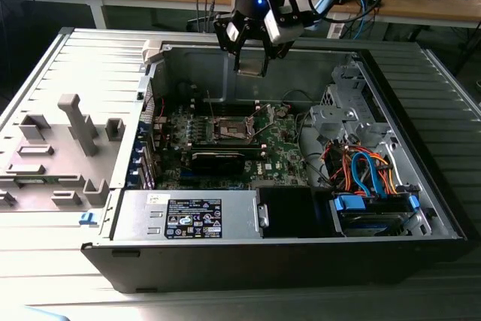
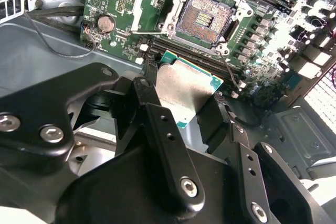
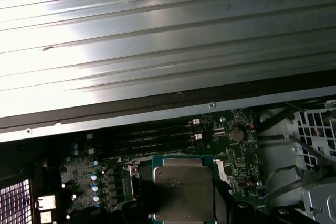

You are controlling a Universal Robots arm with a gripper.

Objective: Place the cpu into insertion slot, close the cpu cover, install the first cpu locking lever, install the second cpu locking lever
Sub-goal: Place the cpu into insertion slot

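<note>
Tower case (image 1: 225, 261) first, since it's the biggest thing going: it lies on its side on the ribbed metal table (image 1: 90, 58) with the panel off and the green motherboard (image 1: 282, 148) facing up. My gripper (image 1: 252, 62) hangs high over the board, up by the case's far wall in the exterior view, well apart from everything below.

Jaws are pinched onto the cpu (image 2: 181, 90), a finger on each of two opposite edges, so its dull metal top shows between them in both wrist views. Down on the board the cpu cover (image 2: 140, 6) is swung up beside the insertion slot (image 2: 205, 19), so the pin field sits bare with nothing in it.

The bit that matters: the slot isn't straight under the chip. In the exterior view it sits below my jaws and a touch toward the exterior view's left. In the second wrist view it lies just past the chip's free edge, not touching it. The chip is square, so there's no long axis to fuss over. Whether its edges line up with the slot frame, I can't tell. By my reckoning none of the four steps is done.
</note>
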